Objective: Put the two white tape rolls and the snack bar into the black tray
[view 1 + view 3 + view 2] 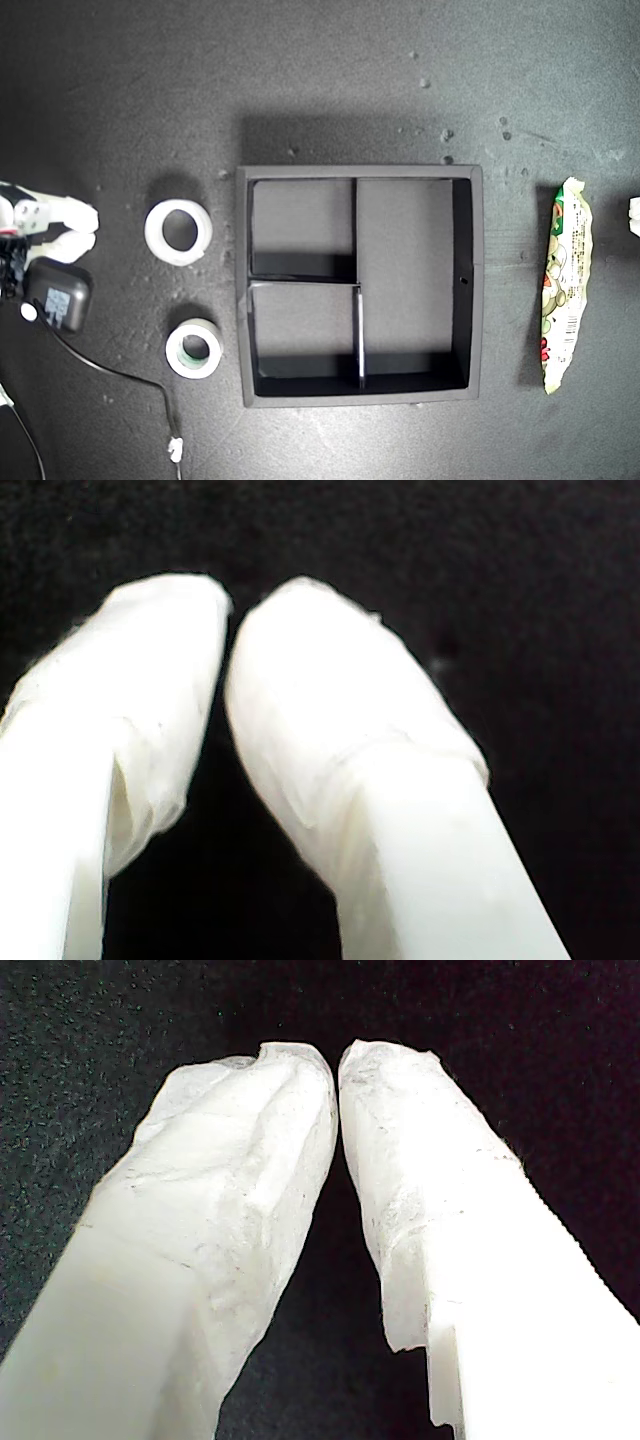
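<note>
Your first end effector (335,1060) and second end effector (232,600) are both closed on nothing above bare tabletop (330,70). Neither wrist view shows the black tray (360,285), wider tape roll (178,230), smaller tape roll (194,347) or snack bar (563,285).

An arm (45,235) is cut off at the exterior view's left edge; a white bit (634,216) at its right edge is too cropped to identify. The snack bar's (562,285) print is unreadable.
</note>
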{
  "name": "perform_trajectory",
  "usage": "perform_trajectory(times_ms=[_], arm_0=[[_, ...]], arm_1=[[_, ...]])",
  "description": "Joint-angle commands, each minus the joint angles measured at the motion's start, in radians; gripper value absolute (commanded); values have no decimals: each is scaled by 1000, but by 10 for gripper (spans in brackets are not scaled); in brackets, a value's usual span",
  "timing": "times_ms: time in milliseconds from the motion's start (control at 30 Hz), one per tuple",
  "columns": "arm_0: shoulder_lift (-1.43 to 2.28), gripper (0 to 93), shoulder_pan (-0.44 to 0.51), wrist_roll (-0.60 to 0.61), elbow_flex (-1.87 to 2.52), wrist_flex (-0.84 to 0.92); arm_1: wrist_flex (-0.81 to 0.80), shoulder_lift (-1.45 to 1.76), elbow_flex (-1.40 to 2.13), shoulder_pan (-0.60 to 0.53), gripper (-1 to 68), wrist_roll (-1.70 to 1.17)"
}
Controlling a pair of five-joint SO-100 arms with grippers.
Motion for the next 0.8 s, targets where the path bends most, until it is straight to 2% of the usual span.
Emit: perform_trajectory(times_ms=[0, 467, 600, 667, 767], arm_0=[[51, 5, -46, -241, 57, 38], [51, 1, -35, -256, 57, 38], [49, 1, 72, -325, 57, 32], [48, 0, 110, -364, 57, 32], [48, 0, 161, -359, 57, 11]], arm_1=[[2, 0, 12, 28, 0, -57], [-23, 0, 12, 31, -1, -61], [-310, 0, 12, 3, -3, -55], [-388, 0, 12, 11, -3, -61], [-518, 0, 12, 3, -3, -57]])
